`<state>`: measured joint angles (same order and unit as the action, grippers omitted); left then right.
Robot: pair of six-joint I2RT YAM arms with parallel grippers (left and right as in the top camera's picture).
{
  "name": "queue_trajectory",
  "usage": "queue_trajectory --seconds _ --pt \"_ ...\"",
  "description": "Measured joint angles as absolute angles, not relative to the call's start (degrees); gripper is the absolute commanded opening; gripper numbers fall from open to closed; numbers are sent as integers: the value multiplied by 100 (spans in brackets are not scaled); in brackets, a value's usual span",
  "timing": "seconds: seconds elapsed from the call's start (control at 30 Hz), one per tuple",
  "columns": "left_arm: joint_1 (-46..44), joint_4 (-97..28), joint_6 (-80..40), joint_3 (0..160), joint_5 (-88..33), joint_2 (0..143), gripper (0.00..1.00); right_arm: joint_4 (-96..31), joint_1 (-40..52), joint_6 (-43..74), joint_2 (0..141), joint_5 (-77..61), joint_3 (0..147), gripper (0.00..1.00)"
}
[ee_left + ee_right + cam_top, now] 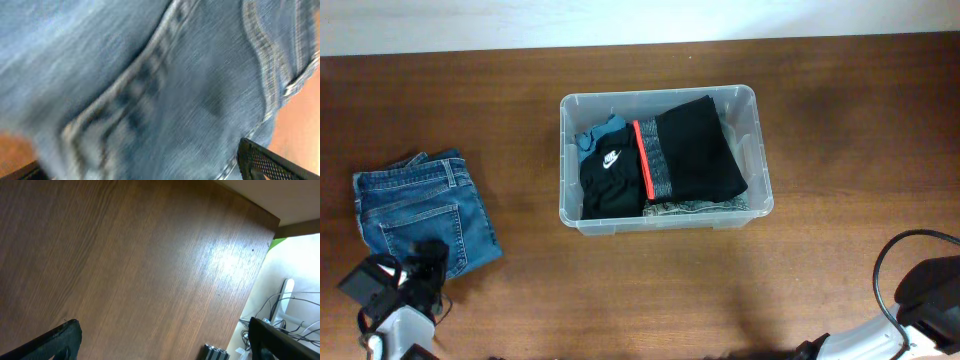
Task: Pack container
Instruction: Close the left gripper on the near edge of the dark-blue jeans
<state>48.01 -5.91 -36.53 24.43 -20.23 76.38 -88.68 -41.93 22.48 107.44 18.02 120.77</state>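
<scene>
**Item 1. Left fingers** (270, 162): These are hovering at the near left, well apart from the container (665, 222), over the near edge of the folded jeans (420, 205). They are standing wide open, with one tip showing at each lower corner of the wrist view and denim filling the span between. That view is blurred, so whether a tip is brushing the cloth cannot be told, but nothing is looking clamped.

**Item 2. Right fingers** (55, 342): These are idling at the near right of the container, well apart from it. They are spread fully and holding nothing, with only bare tabletop (620, 290) showing between them.

**Item 3. Jeans:** These are lying folded flat on the tabletop, left of the container and apart from it, with a back pocket facing up.

**Item 4. Container:** This is sitting upright and open-topped, beyond both arms.
- A black garment with a red stripe (695, 155) is filling its right part.
- A black piece with a white logo (610, 175) is lying at its left.
- A blue cloth (598, 135) is showing at its far-left corner.

**Handling note:** The step in hand is probably picking up the jeans.
- The left fingers should be coming down across one folded edge and closing on every layer, so the fold is not dropping open.
- The jeans should then be lifting clear of the container's rim.
- Last, they should be going down flat on top of the black garments.
</scene>
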Motion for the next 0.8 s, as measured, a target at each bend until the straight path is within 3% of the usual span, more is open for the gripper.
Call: queue_trajectory --seconds 0.23,0.27,0.33,0.37,0.63,0.8 --pt "4812 1094 -4023 2451 -2425 8527 95 -8868 -4193 2246 10744 1802 12077 99" --pt "4814 1380 -4034 2434 -2499 8661 82 -8866 -4193 2244 10744 1802 12077 99" --pt "4816 1734 -4036 2421 -2604 8888 45 -8871 -4193 2246 10744 1802 12077 99" --pt "4831 1848 -4056 2401 -2663 8982 34 -8868 -4193 2246 10744 1802 12077 98" --pt "4840 2084 -4150 2255 -2797 9227 4 -8868 -4193 2246 10744 1802 12077 99" --pt "4838 3315 -4252 2008 -3522 9441 1 -8871 -4193 2248 10744 1800 12077 99"
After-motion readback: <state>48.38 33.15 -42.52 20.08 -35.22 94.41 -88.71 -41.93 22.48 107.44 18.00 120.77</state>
